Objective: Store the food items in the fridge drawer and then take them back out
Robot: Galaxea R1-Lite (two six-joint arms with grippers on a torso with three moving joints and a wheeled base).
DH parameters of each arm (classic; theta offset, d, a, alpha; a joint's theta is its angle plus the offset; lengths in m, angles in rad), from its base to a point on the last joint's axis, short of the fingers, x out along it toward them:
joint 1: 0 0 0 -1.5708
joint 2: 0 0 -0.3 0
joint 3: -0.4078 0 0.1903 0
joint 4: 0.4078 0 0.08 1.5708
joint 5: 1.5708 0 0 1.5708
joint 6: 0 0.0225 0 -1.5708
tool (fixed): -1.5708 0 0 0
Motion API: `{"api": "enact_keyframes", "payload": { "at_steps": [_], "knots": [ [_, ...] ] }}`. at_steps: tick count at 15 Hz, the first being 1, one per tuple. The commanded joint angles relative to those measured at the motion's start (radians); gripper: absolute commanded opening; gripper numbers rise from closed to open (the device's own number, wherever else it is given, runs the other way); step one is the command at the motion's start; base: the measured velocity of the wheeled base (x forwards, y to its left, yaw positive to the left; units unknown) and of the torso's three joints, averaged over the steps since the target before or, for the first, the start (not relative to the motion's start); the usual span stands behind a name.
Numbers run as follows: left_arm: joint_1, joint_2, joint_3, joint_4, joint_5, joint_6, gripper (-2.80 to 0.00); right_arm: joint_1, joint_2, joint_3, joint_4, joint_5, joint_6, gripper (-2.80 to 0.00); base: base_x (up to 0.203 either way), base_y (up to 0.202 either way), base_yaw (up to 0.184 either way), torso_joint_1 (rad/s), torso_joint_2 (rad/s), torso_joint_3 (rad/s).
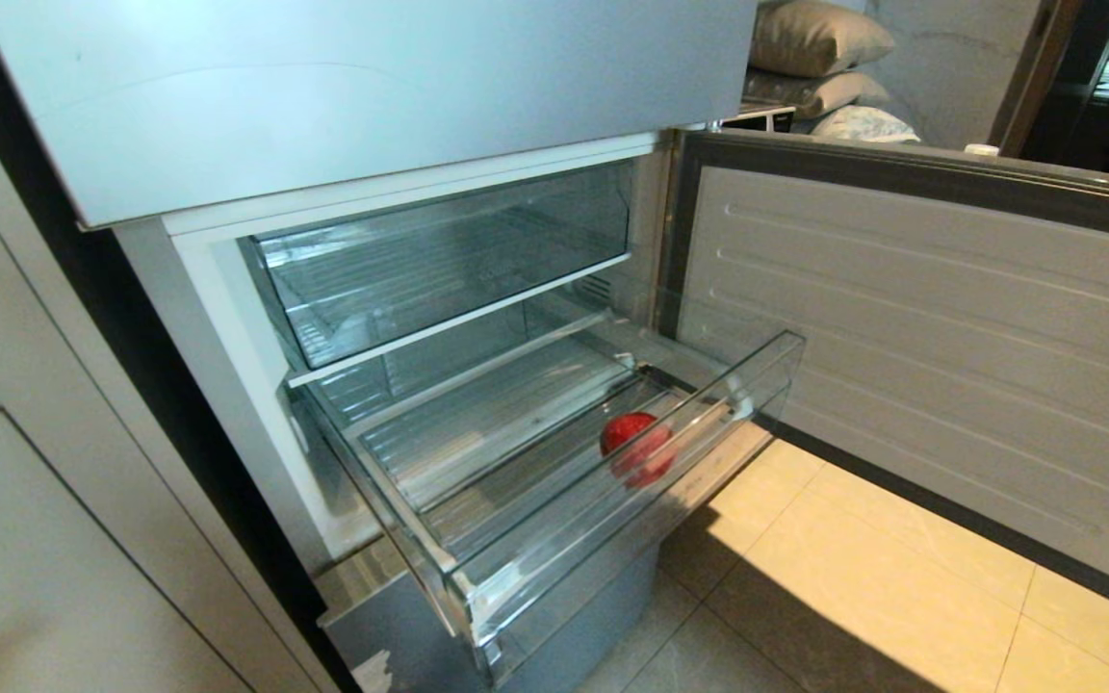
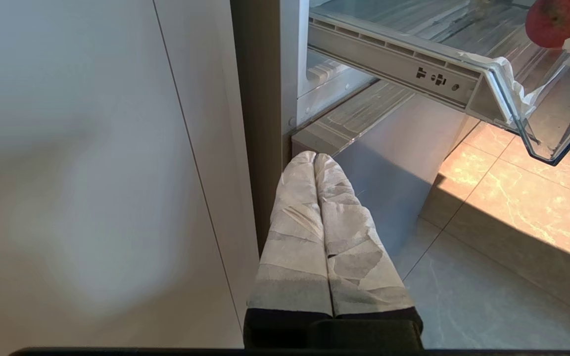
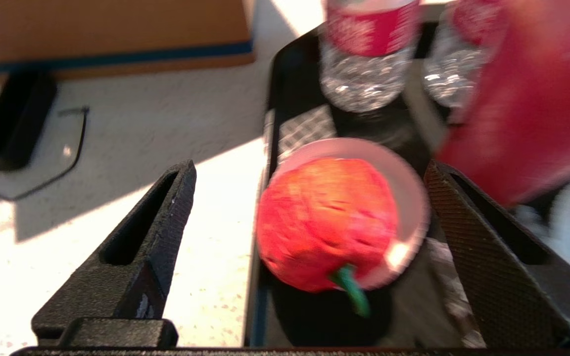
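Right now one red apple-like fruit [image 1: 638, 446] sits in the pulled-out fridge drawer [image 1: 477, 577], close against its clear front wall near the right end. Drawer is out far enough that I can drop in from above without clipping the compartment with the white front strip [image 1: 458, 318] over it.

My right gripper [image 3: 309, 212] is off at the side counter, jaws spread wide and holding nothing, hovering over a second red fruit with a green stem [image 3: 327, 222]. It rests on a small pale plate [image 3: 408, 198] on a black tray [image 3: 290, 79], next to clear bottles with red labels [image 3: 369, 54]. Jaws straddle the fruit without touching, so I judge it's lined up for the next pick.

Left gripper [image 2: 315, 160] is parked low beside the fridge, taped fingers pressed together, empty, out of the drawer's way.

Door [image 1: 920, 356] is swung fully open, clearing the approach.
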Motion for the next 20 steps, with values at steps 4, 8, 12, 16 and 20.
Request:
{"api": "enact_keyframes", "payload": {
  "at_steps": [4,8,12,16,20],
  "knots": [
    [0.000,0.000,0.000,0.000,0.000,0.000,-2.80,0.022,0.071,-0.035,-0.004,-0.002,-0.010,0.00,0.000,0.000,0.000,0.007,0.00,0.000],
    [0.000,0.001,0.000,0.000,0.000,0.000,-2.80,0.020,0.088,-0.034,-0.004,-0.001,-0.010,0.00,0.000,0.000,0.000,0.000,0.00,0.000],
    [0.000,0.000,0.000,0.000,0.000,0.000,-2.80,0.020,0.102,-0.024,-0.004,-0.001,-0.015,0.00,0.000,0.000,0.000,0.000,0.00,0.000],
    [0.000,-0.001,0.000,0.000,0.000,0.000,-2.80,0.012,0.108,-0.008,-0.004,-0.001,-0.017,0.00,0.000,0.000,0.000,0.000,0.00,0.000],
    [0.000,0.001,0.000,0.000,0.000,0.000,-2.80,0.003,0.108,-0.005,-0.002,0.002,-0.017,0.00,0.000,0.000,0.000,0.000,0.00,0.000]
  ]
}}
